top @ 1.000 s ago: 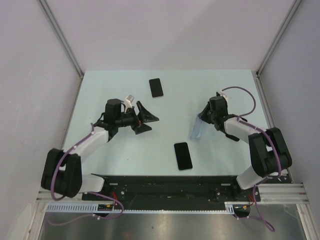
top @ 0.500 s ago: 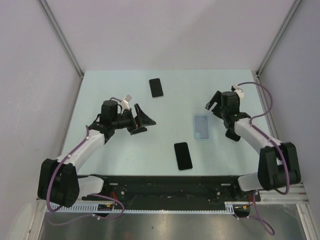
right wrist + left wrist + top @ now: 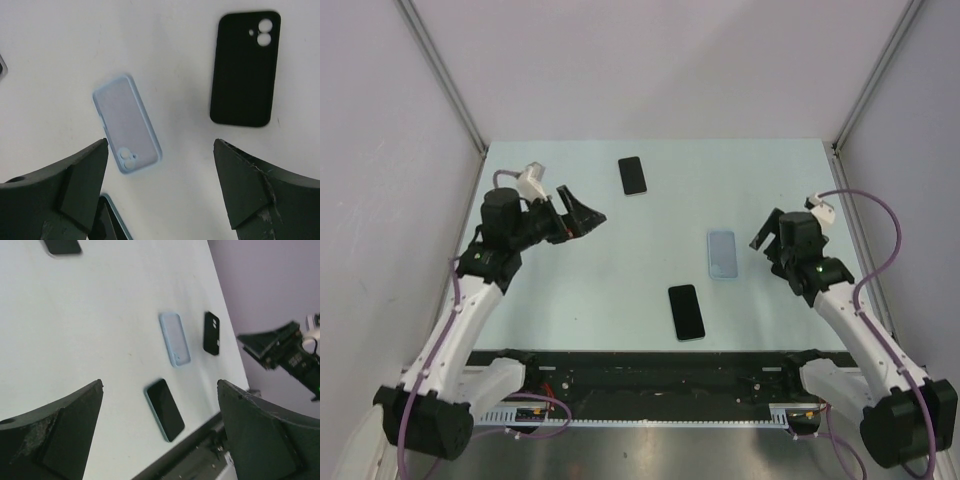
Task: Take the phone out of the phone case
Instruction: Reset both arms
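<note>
Jaws on left gripper (image 3: 160, 385) and right gripper (image 3: 161, 142) both stand apart, gripping nothing. Light-blue case (image 3: 722, 252) lies empty, right of worktop centre; phone (image 3: 686, 311) lies by the near edge. Judgement: lift the 2 arms straight up, disturbing neither item.

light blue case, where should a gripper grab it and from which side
Across its narrow width, fingers on the two long side edges near the middle, coming straight down from above. The light blue case lies flat on the table with nothing touching it, so only its thin rim offers a pinch.
</note>
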You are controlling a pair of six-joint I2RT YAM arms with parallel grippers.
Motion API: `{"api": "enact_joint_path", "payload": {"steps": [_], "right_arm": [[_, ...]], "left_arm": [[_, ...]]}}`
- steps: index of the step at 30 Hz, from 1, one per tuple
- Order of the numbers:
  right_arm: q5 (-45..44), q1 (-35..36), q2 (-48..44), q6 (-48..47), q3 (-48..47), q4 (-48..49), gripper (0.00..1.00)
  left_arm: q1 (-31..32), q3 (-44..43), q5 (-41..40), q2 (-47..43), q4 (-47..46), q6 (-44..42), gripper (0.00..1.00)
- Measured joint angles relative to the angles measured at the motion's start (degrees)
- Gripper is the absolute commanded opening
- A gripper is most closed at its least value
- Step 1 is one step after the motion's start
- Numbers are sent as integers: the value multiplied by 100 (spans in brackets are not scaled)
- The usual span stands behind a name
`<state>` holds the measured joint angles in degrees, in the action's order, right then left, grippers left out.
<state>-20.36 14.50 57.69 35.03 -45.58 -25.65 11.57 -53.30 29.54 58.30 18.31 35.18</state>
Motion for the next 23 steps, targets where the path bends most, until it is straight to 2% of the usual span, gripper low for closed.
{"api": "enact_joint_path", "payload": {"steps": [5, 8, 17, 23], "right_arm": [[-35, 219, -859, 249, 704, -498, 89], [-101, 256, -1185, 317, 977, -745, 89], [-297, 271, -1626, 354, 1036, -1078, 89], [-317, 271, -1683, 363, 1036, -1082, 89]], "left_arm": [[-44, 2, -979, -885, 251, -356, 100], [-48, 11, -1272, -1123, 315, -496, 100], [-48, 498, -1731, -1410, 380, -551, 100], [-48, 511, -1707, -1445, 345, -597, 100]]}}
